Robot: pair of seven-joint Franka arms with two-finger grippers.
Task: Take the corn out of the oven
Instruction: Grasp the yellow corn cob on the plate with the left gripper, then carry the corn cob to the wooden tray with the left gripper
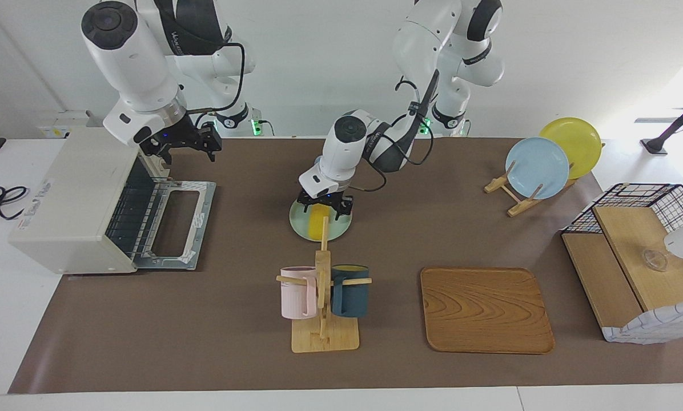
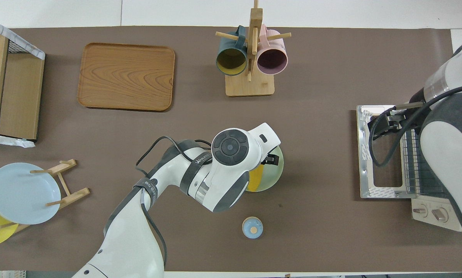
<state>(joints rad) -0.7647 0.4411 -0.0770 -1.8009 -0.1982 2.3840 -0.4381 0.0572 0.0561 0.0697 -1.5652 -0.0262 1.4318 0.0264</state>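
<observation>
The corn (image 1: 319, 220) is lying out of the oven (image 1: 73, 197) on the pale green plate (image 1: 297, 222) mid-desk, and the left gripper (image 1: 325, 209), fingers spread, is hanging over it, apparently about to grip it. The right gripper (image 1: 185, 142), also spread, is hovering over the oven's dropped door (image 1: 176, 224). Next, I judge, the left gripper is needing to close on the corn, minding the mug rack (image 1: 323, 302) just beside the plate toward the desk's far edge.

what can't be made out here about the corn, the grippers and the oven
- corn: overhead view, most of it is covered by the left arm; facing view, the left gripper hides its nearer end, so contact is unclear.
- oven: overhead view, the frame edge and the right arm hide its body.
- right gripper: overhead view, fingertips not distinguishable.
</observation>
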